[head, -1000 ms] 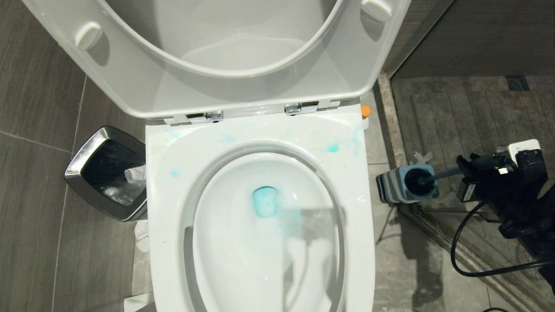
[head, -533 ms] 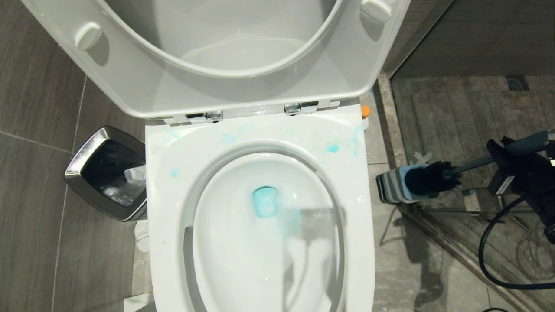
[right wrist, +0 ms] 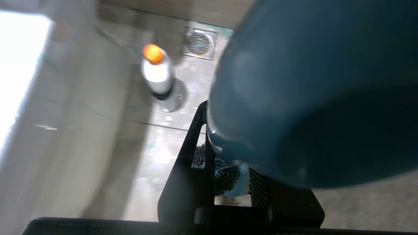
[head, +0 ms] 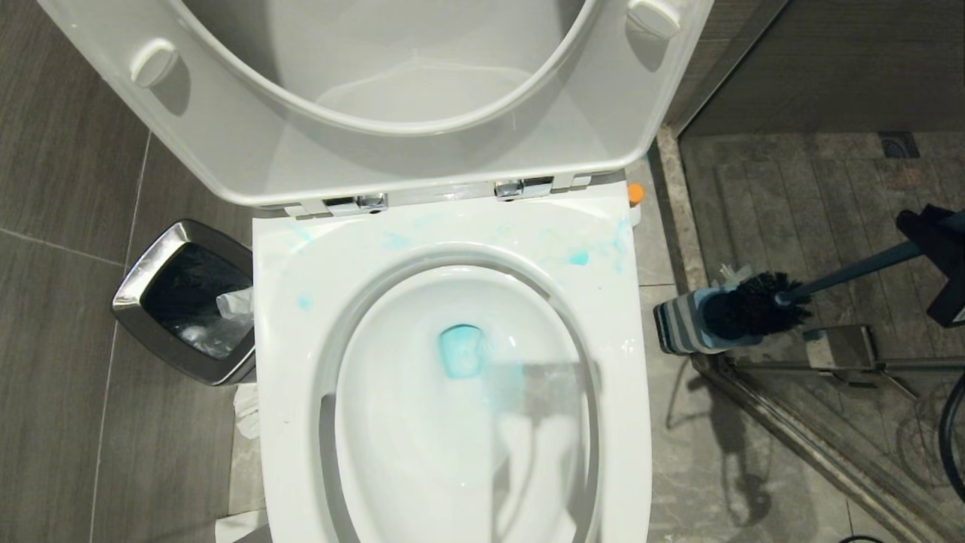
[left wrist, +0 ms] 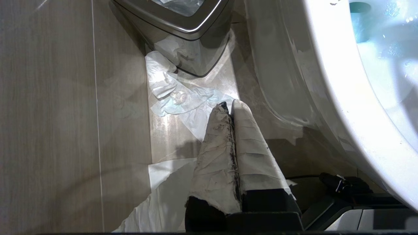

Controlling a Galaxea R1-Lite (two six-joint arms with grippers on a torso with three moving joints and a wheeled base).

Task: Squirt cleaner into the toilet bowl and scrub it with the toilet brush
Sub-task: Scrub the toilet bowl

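The toilet bowl (head: 301,422) fills the middle of the head view, seat and lid raised, with teal cleaner liquid pooled in its water and smeared on the rim. The toilet brush (head: 844,273) slants on the right, its dark head (head: 754,305) just above its striped holder (head: 682,326). My right gripper (head: 921,243) is shut on the brush's handle at the frame's right edge; in the right wrist view the handle's rounded tip (right wrist: 310,98) looms between the fingers (right wrist: 184,169). The cleaner (right wrist: 156,75) stands on the floor beside the toilet; only its orange cap (head: 635,193) peeks out in the head view. My left gripper (left wrist: 228,107) hangs shut and empty by the bowl's outer wall (left wrist: 326,98).
A steel-rimmed waste bin (head: 151,264) stands left of the toilet, with tissue (left wrist: 176,94) lying on the floor tiles around it. A shower threshold and metal door rail (head: 829,362) run along the right. A floor drain (right wrist: 199,42) lies beyond the cleaner.
My right gripper has risen and moved toward the right edge with the brush handle. The brush head has come up out of its holder and tilted over.
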